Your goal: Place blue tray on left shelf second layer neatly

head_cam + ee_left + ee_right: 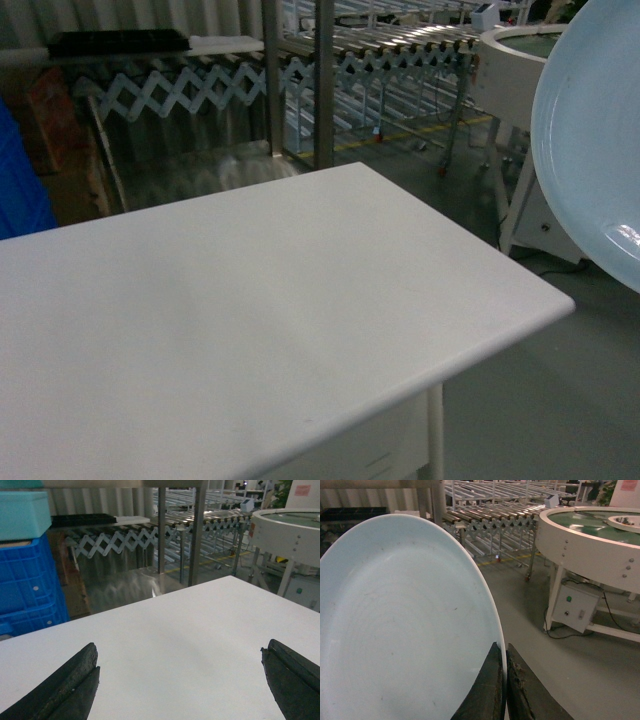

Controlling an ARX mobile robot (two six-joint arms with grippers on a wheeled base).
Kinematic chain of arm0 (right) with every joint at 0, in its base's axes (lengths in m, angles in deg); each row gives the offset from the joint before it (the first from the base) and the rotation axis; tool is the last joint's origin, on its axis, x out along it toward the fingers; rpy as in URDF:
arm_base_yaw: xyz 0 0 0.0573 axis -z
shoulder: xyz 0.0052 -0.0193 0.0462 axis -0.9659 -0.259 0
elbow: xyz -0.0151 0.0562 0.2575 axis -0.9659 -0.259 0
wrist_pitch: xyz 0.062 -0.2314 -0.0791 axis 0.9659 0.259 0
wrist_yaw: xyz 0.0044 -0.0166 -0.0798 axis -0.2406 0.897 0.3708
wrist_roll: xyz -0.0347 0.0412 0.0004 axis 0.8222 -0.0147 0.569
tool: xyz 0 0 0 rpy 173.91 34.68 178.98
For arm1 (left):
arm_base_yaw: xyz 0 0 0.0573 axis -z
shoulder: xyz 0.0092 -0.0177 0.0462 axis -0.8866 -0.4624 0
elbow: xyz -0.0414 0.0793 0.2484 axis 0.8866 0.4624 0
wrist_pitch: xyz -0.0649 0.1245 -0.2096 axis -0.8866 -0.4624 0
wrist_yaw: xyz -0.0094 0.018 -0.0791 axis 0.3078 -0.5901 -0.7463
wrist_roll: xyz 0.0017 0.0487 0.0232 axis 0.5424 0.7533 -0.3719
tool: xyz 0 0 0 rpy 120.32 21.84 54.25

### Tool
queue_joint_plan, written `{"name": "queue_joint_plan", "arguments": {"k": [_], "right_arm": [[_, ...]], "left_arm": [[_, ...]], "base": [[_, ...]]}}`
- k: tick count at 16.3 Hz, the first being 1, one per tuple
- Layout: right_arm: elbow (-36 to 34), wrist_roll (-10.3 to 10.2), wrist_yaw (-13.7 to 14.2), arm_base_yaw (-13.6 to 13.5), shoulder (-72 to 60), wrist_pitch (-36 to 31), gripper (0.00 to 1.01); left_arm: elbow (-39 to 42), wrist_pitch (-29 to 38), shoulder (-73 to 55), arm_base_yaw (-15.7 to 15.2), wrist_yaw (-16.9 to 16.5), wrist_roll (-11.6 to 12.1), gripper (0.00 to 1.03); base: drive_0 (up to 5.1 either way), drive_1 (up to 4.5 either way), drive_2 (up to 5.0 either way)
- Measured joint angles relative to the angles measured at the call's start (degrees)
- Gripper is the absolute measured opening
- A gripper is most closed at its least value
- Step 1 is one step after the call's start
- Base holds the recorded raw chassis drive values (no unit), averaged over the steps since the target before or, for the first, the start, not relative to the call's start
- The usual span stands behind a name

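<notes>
Head view puts the blue tray up in the air, off the right edge of the white desk, tipped nearly on edge. Its rim is pinched between the closed fingers of the right tool. The left tool hangs spread and empty over the desk. This looks like the carry step; next comes swinging toward the steel shelf beyond the desk and levelling the tray. It is pale, smooth and shallow.

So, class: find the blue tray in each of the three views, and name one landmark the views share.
Head: blue tray at the right edge, raised and tilted, partly cut off.
Left wrist: not in view.
Right wrist: fills the left half, its rim pinched by the right gripper.
Shared landmark: the roller conveyor.
</notes>
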Motion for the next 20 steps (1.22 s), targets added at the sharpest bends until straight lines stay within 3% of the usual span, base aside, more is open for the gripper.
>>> {"name": "queue_joint_plan", "arguments": {"k": [3, 11, 20], "right_arm": [[0.00, 0.00, 0.02, 0.02, -0.02, 0.09, 0.02], [-0.02, 0.00, 0.15, 0.02, -0.02, -0.02, 0.02], [-0.04, 0.00, 0.02, 0.02, -0.02, 0.11, 0.02]], "left_arm": [[0.00, 0.02, 0.00, 0.00, -0.09, 0.02, 0.98], [0.00, 0.11, 0.00, -0.02, -0.04, 0.00, 0.98], [0.00, 0.15, 0.00, 0.00, 0.04, 0.00, 0.98]], "base": [[2.3, -4.75, -1.9], [-1.6, -1.59, -1.6], [2.9, -5.72, -2.0]]}}
